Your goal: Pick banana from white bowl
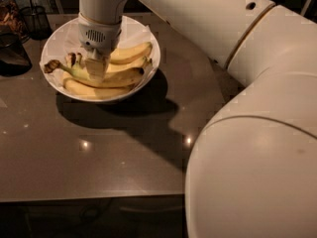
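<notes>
The gripper (97, 69) hangs from the arm (198, 14) straight down into the white bowl (55, 42), its tip low among the fruit and right at the banana (124, 77). Whether it is clamped on the banana or merely over it I cannot tell. The banana lies across the bowl below the gripper: its green neck and dark stem end stick out to the picture's left of the gripper, and its yellow body runs out to the right. A second banana (132, 52) lies just beyond the gripper, toward the far rim, and a paler one (91, 89) lies just on the near side, against the banana. The bowl sits on the table (124, 152). A black mesh cup (35, 20) stands well off, beyond the bowl and to the picture's left of the gripper
</notes>
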Robot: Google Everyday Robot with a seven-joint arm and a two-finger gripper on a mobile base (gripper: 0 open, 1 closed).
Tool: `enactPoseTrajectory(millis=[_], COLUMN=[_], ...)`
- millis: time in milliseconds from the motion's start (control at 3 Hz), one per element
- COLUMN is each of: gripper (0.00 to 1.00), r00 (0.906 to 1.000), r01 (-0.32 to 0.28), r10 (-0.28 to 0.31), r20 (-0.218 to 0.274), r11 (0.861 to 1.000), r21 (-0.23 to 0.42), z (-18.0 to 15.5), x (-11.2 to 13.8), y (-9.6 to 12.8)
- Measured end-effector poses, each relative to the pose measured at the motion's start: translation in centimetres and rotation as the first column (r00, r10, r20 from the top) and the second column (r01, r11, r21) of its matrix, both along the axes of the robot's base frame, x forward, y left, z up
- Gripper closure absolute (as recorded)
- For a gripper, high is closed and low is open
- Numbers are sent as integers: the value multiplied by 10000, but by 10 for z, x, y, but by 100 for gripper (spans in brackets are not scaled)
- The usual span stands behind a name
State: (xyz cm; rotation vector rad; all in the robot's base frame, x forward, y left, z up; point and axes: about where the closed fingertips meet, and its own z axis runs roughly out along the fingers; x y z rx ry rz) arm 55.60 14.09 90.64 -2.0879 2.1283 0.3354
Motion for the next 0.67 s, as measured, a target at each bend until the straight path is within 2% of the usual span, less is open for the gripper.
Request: enactPoseTrajectory(millis=[667], gripper=[100], r00=[9999], r01=[28], r10=[-29], r20=[-118], r11=[10000], r21=[-88], z=[-7], x=[9], y=[1])
